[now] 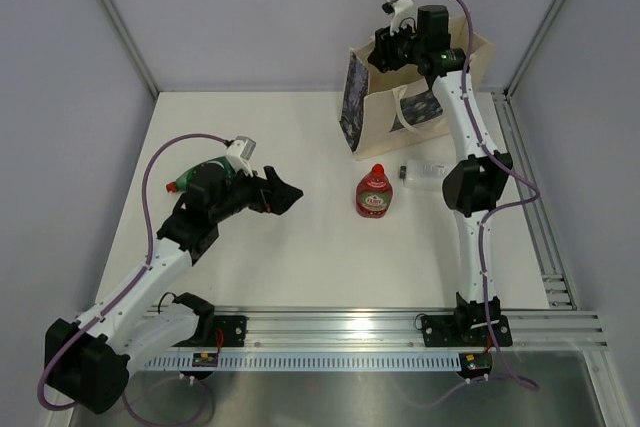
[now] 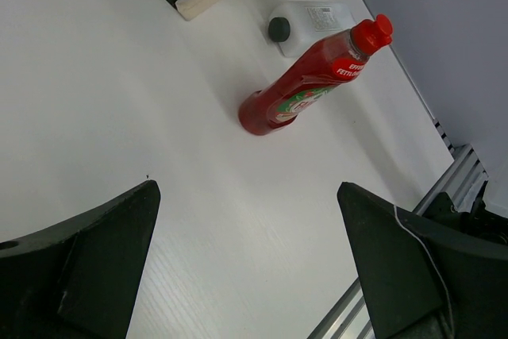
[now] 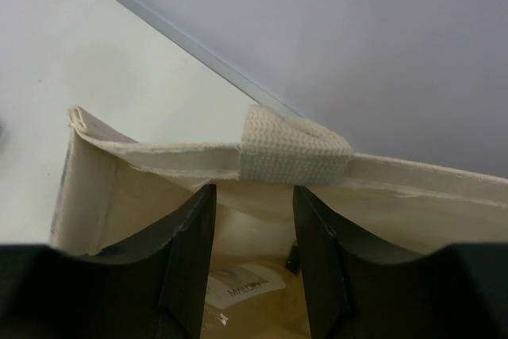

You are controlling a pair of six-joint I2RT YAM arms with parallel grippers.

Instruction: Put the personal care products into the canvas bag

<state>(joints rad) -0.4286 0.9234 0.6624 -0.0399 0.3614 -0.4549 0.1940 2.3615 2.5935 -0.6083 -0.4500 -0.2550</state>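
I judged this to be mid-task, with three bottles left out. The bag [image 1: 420,107] stood upright at the far right of the surface [image 1: 300,267], mouth up. My right hand [image 3: 254,194] hung right over its rim, beside the stitched handle strap [image 3: 294,152]. That hand was half open: a gap showed between its fingers [image 3: 186,244] and I saw no bottle there. Something with a pale label lay in the bottom of the bag, probably a product already in.

My left hand [image 1: 283,193] was released, its jaws wide and empty, well above the surface and aimed at the red bottle [image 1: 375,194]. That bottle stood upright, well apart from the hand and near the bag's foot. A clear bottle [image 1: 425,172] lay on its side just beside it. A green bottle with a red cap [image 1: 182,182] peeked out behind the left arm.

Next I would bring the left hand forward until the red bottle sat between the fingers and then close on its body. The lift would have to clear the rim without knocking over the soft bag.
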